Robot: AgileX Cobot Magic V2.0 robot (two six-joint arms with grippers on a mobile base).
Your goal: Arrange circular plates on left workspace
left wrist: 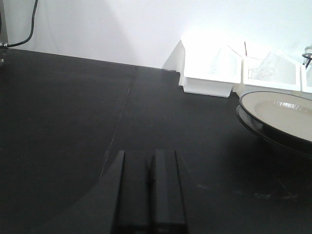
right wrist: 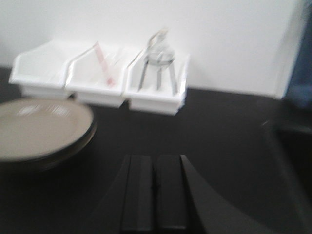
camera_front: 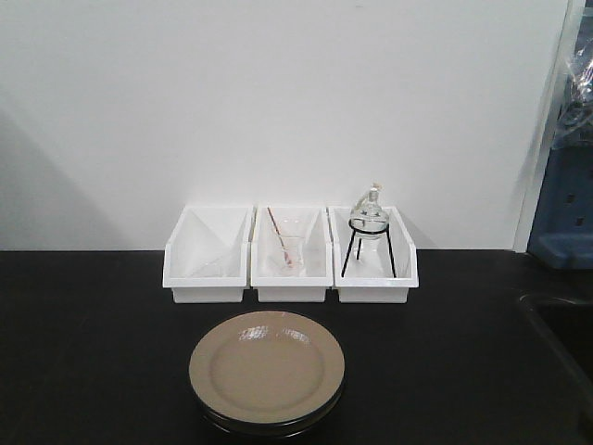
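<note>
Lower plate (camera_front: 269,422) mostly hidden under top plate (camera_front: 267,366); only dark rim shows. Left wrist view crops stack at right edge. Right wrist view blurred throughout; contents of white bins (right wrist: 102,73) indistinct there. Sink (camera_front: 565,324) cut off at right edge.

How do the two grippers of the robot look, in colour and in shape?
The left gripper and the right gripper each show two flat, rectangular, matte black fingers side by side, flanked by a curved dark housing. No markings or cables show on them.
</note>
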